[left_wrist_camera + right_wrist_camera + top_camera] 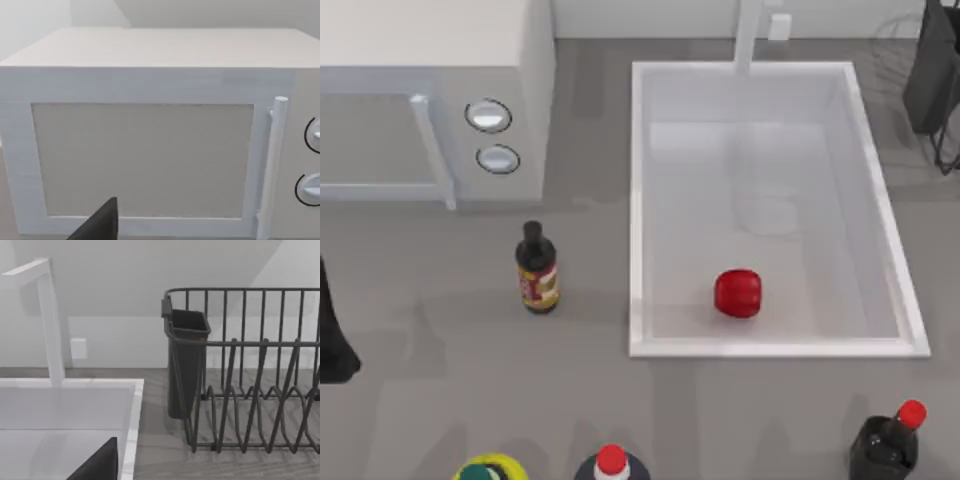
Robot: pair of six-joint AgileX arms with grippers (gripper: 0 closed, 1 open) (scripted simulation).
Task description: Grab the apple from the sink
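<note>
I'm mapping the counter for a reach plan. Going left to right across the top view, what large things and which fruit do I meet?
Microwave → dark sauce bottle → sink, near rim → apple inside the sink → dish rack.

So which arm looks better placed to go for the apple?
Probably the right. Its wrist view looks at the sink corner and dish rack, while the left faces the microwave. The apple lies in the sink.

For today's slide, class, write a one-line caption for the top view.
A red apple lies near the front of the white sink, a sauce bottle and microwave to its left.
</note>
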